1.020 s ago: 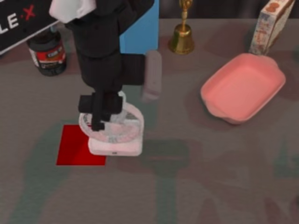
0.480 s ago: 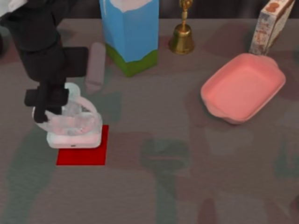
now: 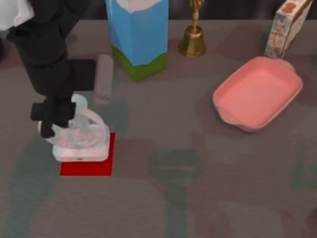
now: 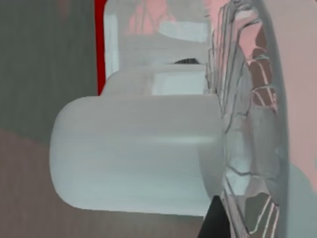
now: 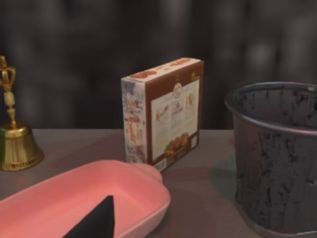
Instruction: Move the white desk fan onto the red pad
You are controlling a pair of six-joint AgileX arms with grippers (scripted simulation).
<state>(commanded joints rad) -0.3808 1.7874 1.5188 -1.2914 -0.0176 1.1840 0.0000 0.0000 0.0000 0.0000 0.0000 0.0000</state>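
Your left claw [image 3: 49, 116] pinches the fan [image 3: 79, 136] from above so its base can sit on the red pad [image 3: 94, 168].

My black left gripper [image 3: 49, 116] covers a white fan [image 3: 81, 136] with pinkish blades, on a bright red pad [image 3: 94, 168]. Upper right: pale pink dish [image 3: 257, 94]. Top: blue-green carton [image 3: 138, 37], gold bell [image 3: 193, 39].

Glossy white plastic fan [image 3: 81, 141]; matt red pad [image 3: 91, 168]
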